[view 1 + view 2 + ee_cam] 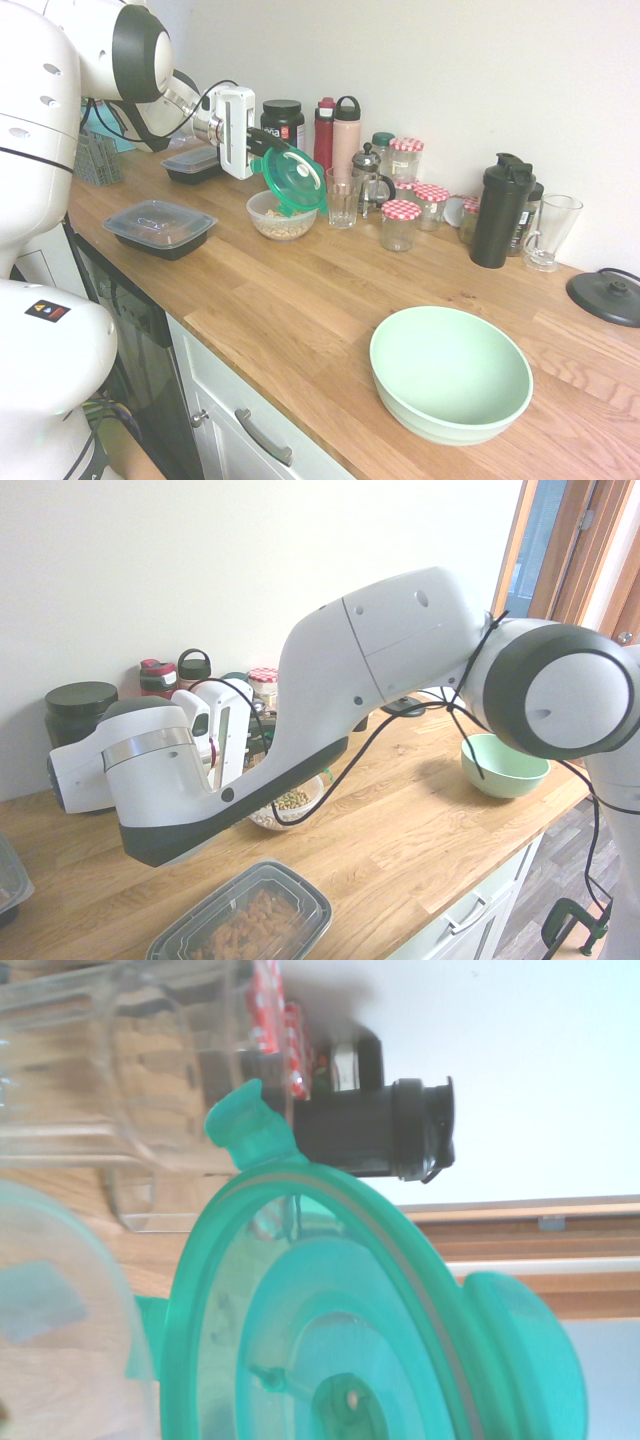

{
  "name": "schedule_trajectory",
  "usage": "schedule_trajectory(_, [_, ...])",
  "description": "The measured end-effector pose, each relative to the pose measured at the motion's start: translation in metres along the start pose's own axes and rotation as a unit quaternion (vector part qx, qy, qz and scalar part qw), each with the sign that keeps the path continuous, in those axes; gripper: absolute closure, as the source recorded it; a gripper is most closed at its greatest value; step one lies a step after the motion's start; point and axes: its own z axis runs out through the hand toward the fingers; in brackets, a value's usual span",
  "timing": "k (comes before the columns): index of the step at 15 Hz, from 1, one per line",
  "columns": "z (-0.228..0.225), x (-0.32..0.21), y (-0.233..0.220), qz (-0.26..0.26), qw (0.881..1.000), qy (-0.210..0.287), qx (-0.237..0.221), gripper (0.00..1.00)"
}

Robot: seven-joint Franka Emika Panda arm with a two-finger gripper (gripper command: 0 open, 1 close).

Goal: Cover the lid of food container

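Green lid (290,180) held tilted, nearly on edge, in the gripper (266,150) — fingers pinched tight on its rim. Its lower edge hangs just over the food container (281,215), a clear bowl of beige bits on the table (300,300). Drinking glass (341,197) just beside it — pale mint bowl (450,372) well apart, nearer the front edge.

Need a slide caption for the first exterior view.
Pincer holds green lid tilted above the food container on the wooden counter.
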Motion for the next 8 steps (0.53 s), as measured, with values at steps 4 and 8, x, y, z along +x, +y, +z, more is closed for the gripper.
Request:
schedule_trajectory(4, [-0.008,-0.006,-0.009,-0.001,1.0,0.005,-0.01,1.0])
schedule_trajectory(8, [-0.017,-0.016,-0.011,-0.007,1.0,0.012,-0.013,1.0])
